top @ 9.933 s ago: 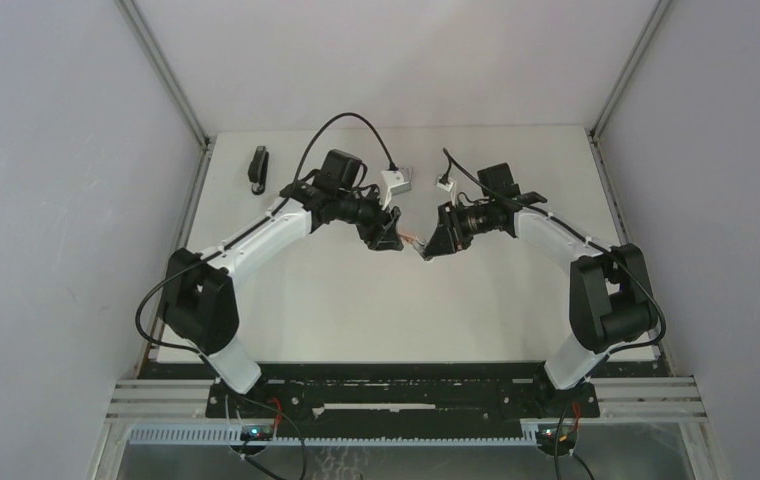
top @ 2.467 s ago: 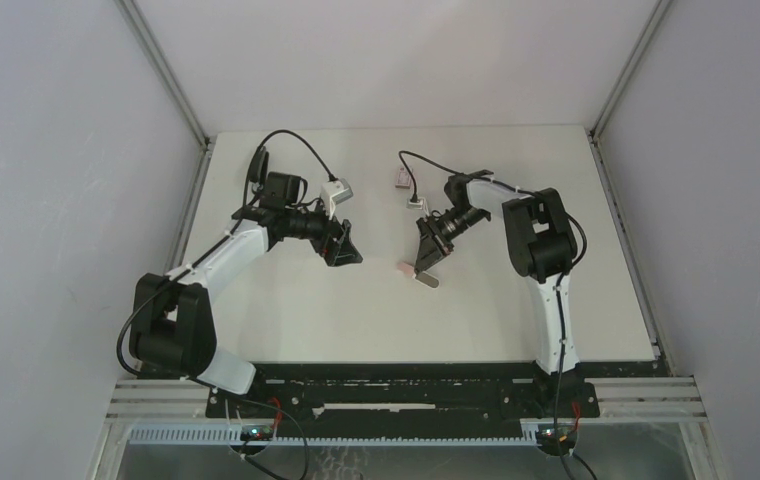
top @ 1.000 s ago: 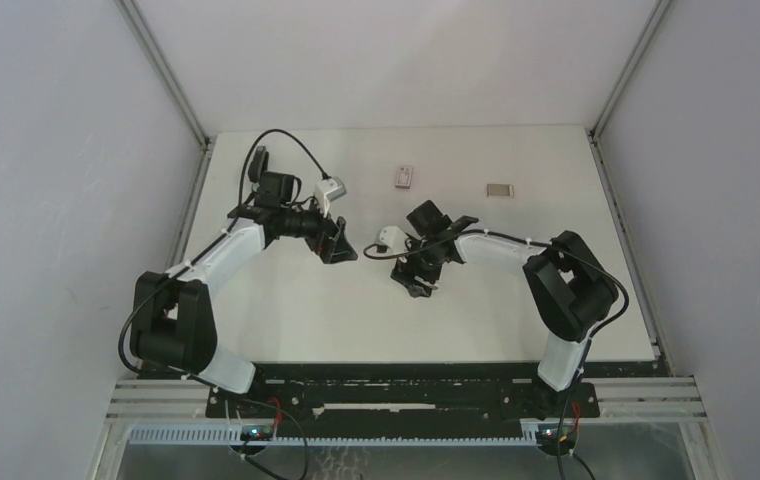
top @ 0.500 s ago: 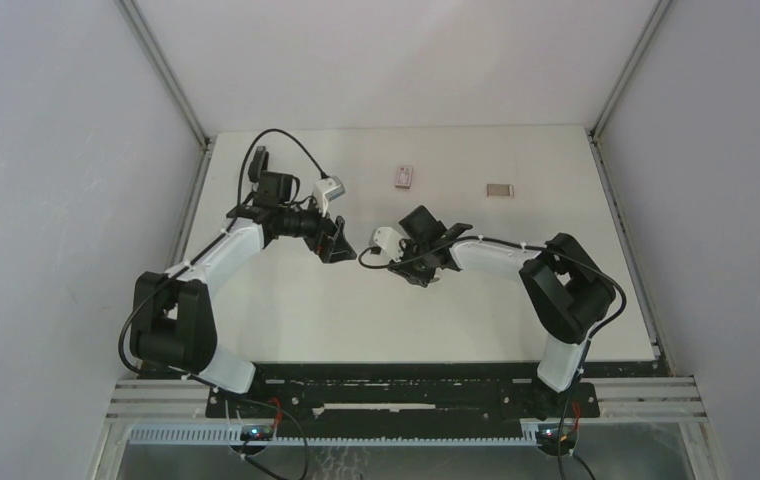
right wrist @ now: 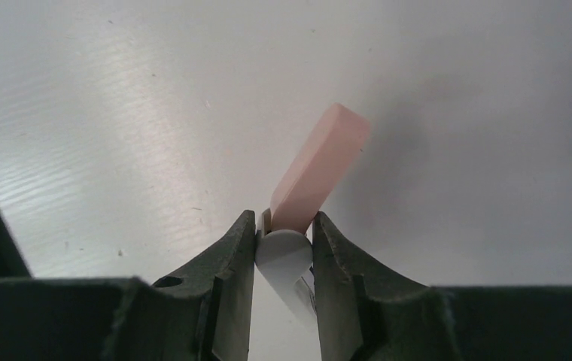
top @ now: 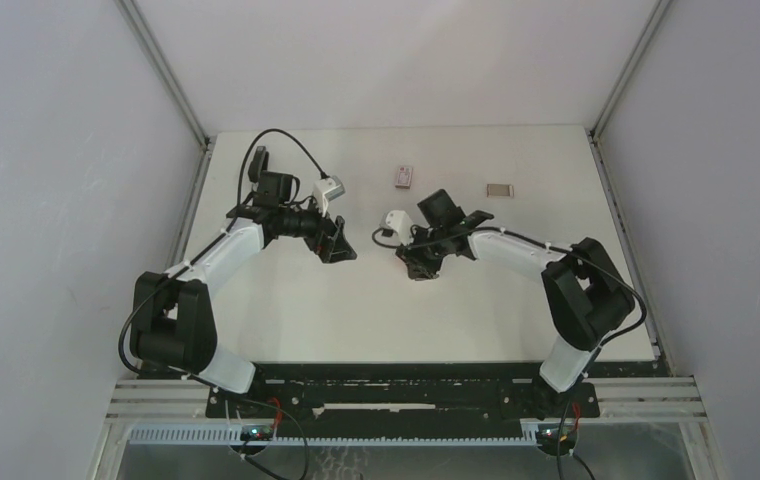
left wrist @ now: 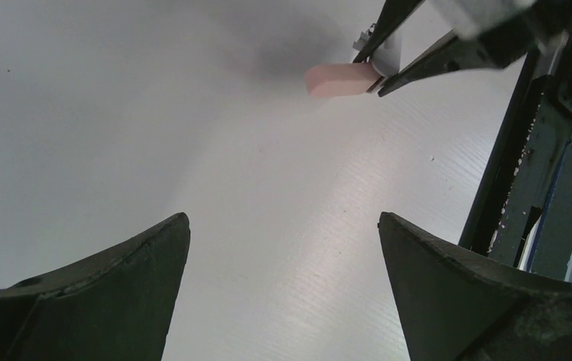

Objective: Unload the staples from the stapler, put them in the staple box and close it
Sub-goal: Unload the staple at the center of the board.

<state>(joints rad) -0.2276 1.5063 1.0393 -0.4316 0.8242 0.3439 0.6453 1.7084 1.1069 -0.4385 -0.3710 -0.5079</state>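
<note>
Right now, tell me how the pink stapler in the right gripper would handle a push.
Probably stiff: the pink stapler juts straight from the right gripper without sagging. Pinched near its middle, it may pivot. Likely light, being small.

Table (top: 356, 310) open nearside — stapler (right wrist: 317, 169) mid-table, pinkish box (top: 404, 177) behind.

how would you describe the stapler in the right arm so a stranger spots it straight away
Start at the white table and find the right gripper reaching toward its middle. Pinched between its jaws is the stapler, a small pale pink bar with a white end. It alone is gripped; the pinkish box and grey strip lie loose farther back.
</note>
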